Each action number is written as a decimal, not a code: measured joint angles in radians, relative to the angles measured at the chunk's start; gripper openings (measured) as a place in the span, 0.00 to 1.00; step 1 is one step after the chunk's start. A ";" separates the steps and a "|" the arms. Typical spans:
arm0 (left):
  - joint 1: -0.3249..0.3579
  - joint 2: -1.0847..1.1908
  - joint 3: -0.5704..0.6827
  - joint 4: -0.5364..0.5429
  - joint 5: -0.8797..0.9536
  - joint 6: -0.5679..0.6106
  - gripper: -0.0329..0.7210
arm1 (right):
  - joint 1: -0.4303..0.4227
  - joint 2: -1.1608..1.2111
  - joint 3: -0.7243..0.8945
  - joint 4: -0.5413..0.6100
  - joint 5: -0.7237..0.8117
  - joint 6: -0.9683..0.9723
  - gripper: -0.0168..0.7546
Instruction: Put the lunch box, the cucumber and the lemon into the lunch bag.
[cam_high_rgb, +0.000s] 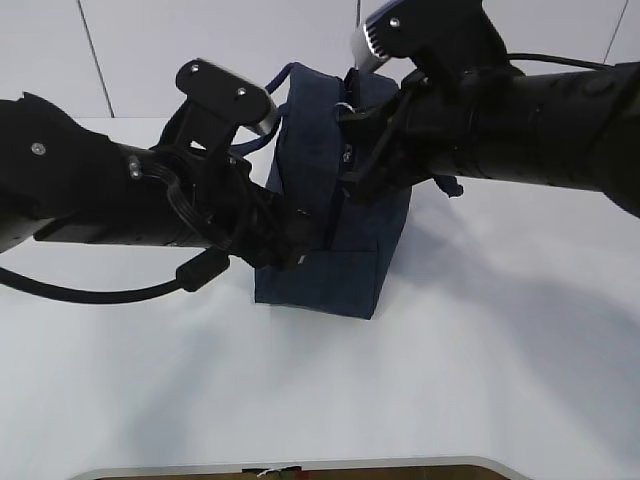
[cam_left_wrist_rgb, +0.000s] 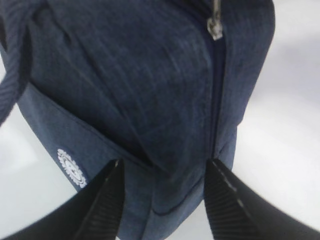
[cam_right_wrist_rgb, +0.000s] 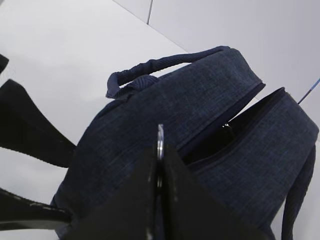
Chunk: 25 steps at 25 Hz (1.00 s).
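- R pincer (cam_right_wrist_rgb: 159, 165): clenched on the silver ring pull (cam_right_wrist_rgb: 160, 137) of the zipper, at top of bag.
- L pincer (cam_left_wrist_rgb: 162, 192): half spread, jaws straddling the bag's lower end, closing; no hold on the fabric yet.
- Lunch bag (cam_high_rgb: 335, 200): upright on table (cam_high_rgb: 500, 380), top partly unzipped.
- Box, cucumber, lemon: not in view; nothing seen packed. Opening step only, all 3 left.
- Both arms reach in low from the sides, meeting at bag.

text: none readable | mark: white round emblem (cam_left_wrist_rgb: 70, 167) on lunch bag (cam_left_wrist_rgb: 150, 100), wordless
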 joint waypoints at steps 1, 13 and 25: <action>0.000 0.000 0.000 0.000 0.000 0.000 0.53 | 0.000 0.000 0.000 -0.002 0.000 0.000 0.03; 0.000 0.000 0.000 0.000 0.000 0.000 0.53 | 0.000 0.000 0.000 -0.002 0.000 0.000 0.03; 0.000 0.000 0.000 0.000 -0.010 0.000 0.53 | 0.000 0.000 0.000 0.002 -0.025 0.000 0.03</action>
